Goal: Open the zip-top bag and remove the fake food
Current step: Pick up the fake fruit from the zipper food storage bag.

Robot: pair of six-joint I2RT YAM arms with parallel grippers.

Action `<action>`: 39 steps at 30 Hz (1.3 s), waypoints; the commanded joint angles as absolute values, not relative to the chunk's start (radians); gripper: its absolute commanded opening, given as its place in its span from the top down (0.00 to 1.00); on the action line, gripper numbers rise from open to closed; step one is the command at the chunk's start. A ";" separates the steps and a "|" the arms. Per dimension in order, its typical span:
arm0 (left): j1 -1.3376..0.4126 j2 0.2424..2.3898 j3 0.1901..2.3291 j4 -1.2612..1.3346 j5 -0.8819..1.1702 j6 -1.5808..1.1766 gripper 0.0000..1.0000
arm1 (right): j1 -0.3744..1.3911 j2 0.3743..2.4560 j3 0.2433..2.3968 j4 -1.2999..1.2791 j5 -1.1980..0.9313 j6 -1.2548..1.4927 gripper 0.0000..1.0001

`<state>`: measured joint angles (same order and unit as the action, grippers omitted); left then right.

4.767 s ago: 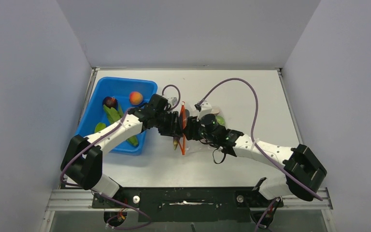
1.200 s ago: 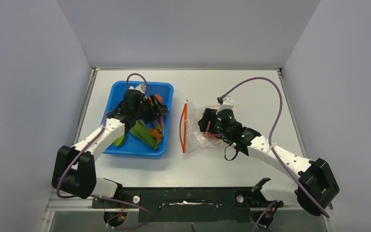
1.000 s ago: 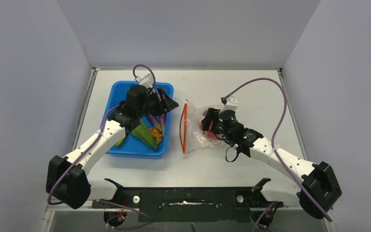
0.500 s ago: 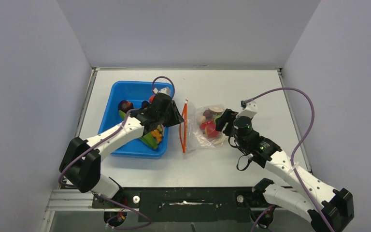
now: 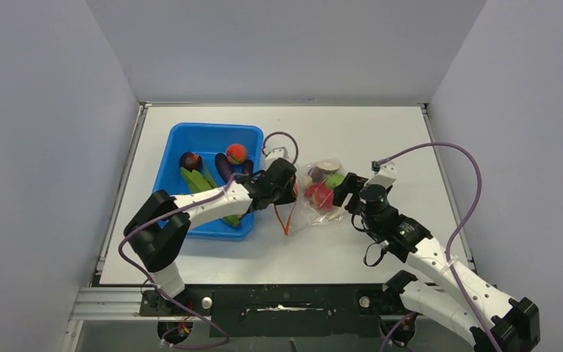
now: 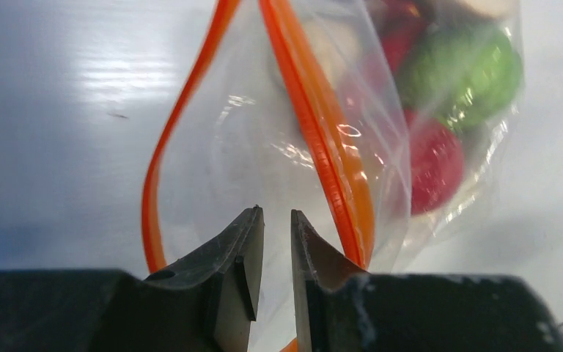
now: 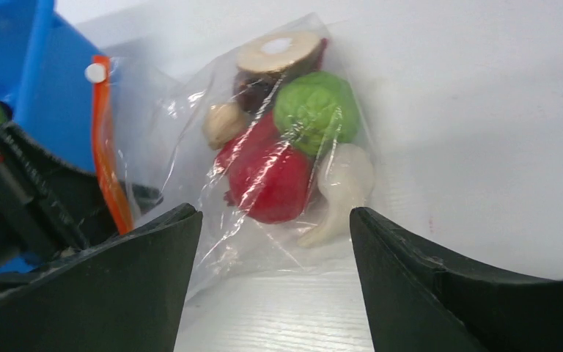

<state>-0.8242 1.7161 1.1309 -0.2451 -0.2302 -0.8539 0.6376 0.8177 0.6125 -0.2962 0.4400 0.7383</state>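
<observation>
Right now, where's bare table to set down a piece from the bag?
Free: the far strip of table behind the zip-top bag, right of the blue bin; also the near strip between bag and front edge. Crowded: mid-table, where left gripper and right gripper flank the bag.

Enclosure and work surface. A white bench (image 5: 352, 125) with a faintly glossy top fills the centre. The left wrist view catches a streaked glare (image 6: 124, 81) on it. Three plain, pale grey-lilac walls enclose the bench: the left wall (image 5: 44, 110), the back wall (image 5: 286, 44) and the right wall (image 5: 520, 95), each meeting a bench edge. A thin metal trim (image 5: 286, 103) runs along the far edge. Along the near edge lies an aluminium rail (image 5: 110, 304) carrying a black mounting plate (image 5: 286, 301). Lighting is even and diffuse, and shadows are soft.
</observation>
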 commanded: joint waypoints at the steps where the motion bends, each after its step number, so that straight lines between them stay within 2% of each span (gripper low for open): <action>1: -0.924 1.717 1.126 -0.090 -0.313 -0.890 0.80 | 0.564 0.802 0.582 -0.258 0.500 0.714 0.21; 4: -0.956 1.709 1.074 -0.011 -0.294 -0.932 0.79 | 0.416 0.827 0.585 -0.226 0.308 0.661 0.20; 7: -0.977 1.710 1.023 0.085 -0.280 -0.974 0.74 | 0.240 0.895 0.615 -0.230 0.109 0.659 0.19; 10: -0.983 1.705 0.976 0.123 -0.301 -1.027 0.69 | 0.079 0.996 0.661 -0.232 -0.159 0.615 0.26; 13: -0.992 1.686 0.898 0.204 -0.309 -1.069 0.64 | 0.004 1.141 0.730 -0.256 -0.365 0.569 0.40; 16: -0.999 1.665 0.821 0.330 -0.309 -1.097 0.61 | 0.002 1.222 0.781 -0.276 -0.386 0.539 0.43; 21: -1.000 1.680 0.775 0.475 -0.285 -1.115 0.57 | 0.040 1.243 0.806 -0.262 -0.396 0.498 0.50; 25: -1.005 1.703 0.778 0.541 -0.262 -1.123 0.56 | 0.129 1.332 0.853 -0.316 -0.383 0.450 0.51; 28: -1.013 1.705 0.764 0.552 -0.261 -1.155 0.56 | 0.154 1.354 0.803 -0.292 -0.344 0.481 0.50; 32: -1.022 1.684 0.726 0.554 -0.268 -1.167 0.56 | 0.063 1.307 0.691 -0.167 -0.464 0.509 0.54; 35: -1.022 1.680 0.726 0.531 -0.283 -1.166 0.56 | 0.097 1.351 0.748 -0.289 -0.669 0.401 0.64; 37: -1.020 1.688 0.731 0.530 -0.288 -1.162 0.55 | 0.126 1.338 0.763 -0.318 -0.707 0.389 0.69; 39: -1.020 1.688 0.738 0.515 -0.301 -1.159 0.55 | 0.129 1.276 0.759 -0.319 -0.672 0.415 0.69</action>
